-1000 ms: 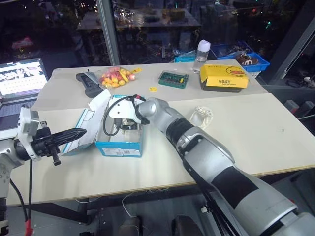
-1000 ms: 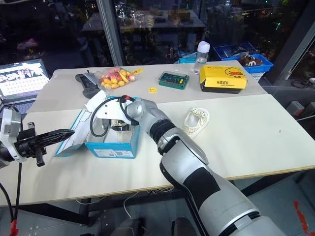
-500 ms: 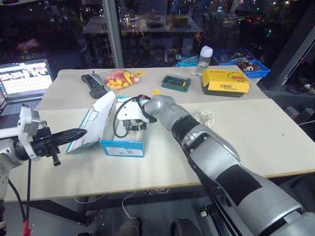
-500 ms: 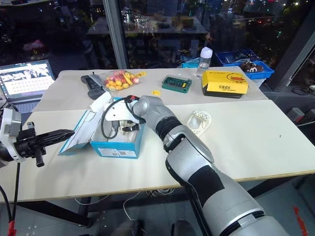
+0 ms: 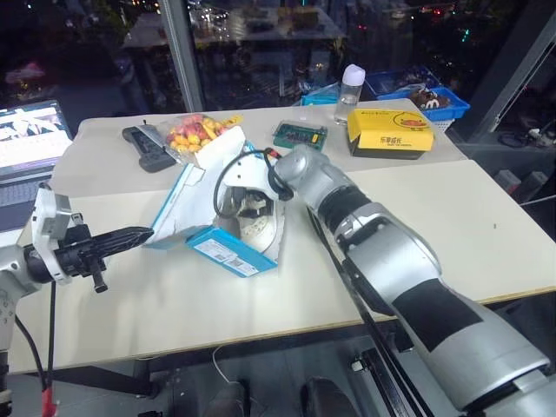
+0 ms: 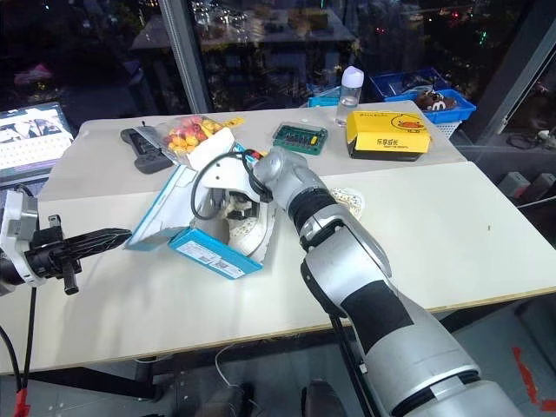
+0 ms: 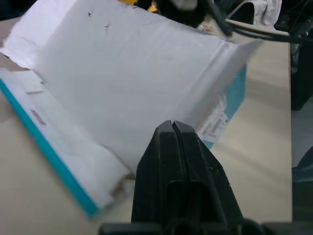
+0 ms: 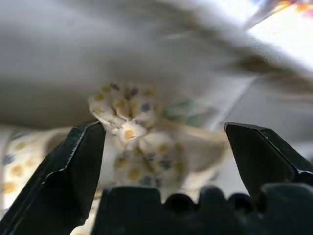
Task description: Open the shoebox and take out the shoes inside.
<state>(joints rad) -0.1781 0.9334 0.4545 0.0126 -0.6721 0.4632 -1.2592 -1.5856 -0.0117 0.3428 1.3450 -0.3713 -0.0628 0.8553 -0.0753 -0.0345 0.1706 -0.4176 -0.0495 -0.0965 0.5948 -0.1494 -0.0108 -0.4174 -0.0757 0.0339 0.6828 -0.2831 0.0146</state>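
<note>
at the left, the left claw (image 5: 139,234) is clenched on nothing, its tip at the shoebox's open lid (image 5: 182,195). a second ago the shoebox (image 5: 233,250) sat flat on the table (image 5: 452,226); now it is tipped up and skewed, its far side raised. inside it the right claw (image 8: 164,147) has its fingers spread wide around the bowed shoe (image 8: 129,125), not clamped. the other shoe (image 6: 349,198) lies just right of the arm. the box is likely lifting with the arm, so the grab may slip.
</note>
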